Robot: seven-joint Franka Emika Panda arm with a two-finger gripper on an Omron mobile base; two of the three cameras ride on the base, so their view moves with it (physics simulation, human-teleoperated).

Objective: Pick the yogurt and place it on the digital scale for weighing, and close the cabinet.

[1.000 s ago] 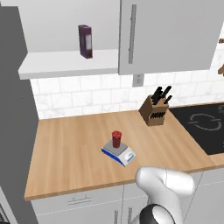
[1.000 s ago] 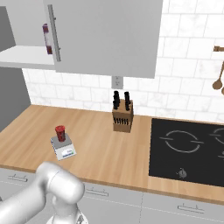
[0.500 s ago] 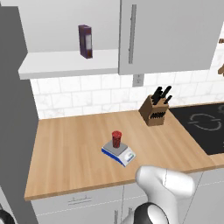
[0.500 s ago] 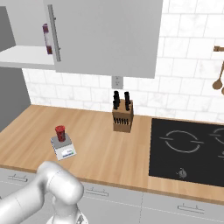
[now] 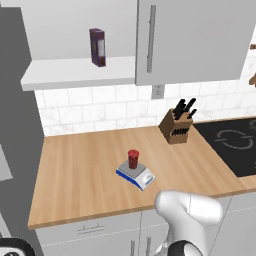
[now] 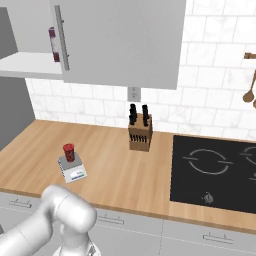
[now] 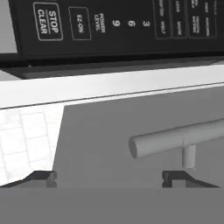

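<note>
The yogurt [image 5: 133,158] stood upright on the digital scale [image 5: 135,175] at mid-frame on the wooden counter [image 5: 80,175] in the left base view. The cabinet [image 5: 192,37] filled the top of the frame — its left side open onto a white shelf [image 5: 75,72] holding a purple carton [image 5: 97,47]. In the hand view the gripper [image 7: 109,178] showed two finger tips [image 7: 43,178] set wide apart at the bottom edge, holding nothing — a metal bar handle [image 7: 175,137] on a grey door lay just above them, a microwave panel [image 7: 109,26] along the top.

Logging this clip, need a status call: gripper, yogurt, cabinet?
Gripper open, facing a bar handle. Yogurt upright on the digital scale. Cabinet left side open, purple carton on the shelf. Nothing blocking seen.
</note>
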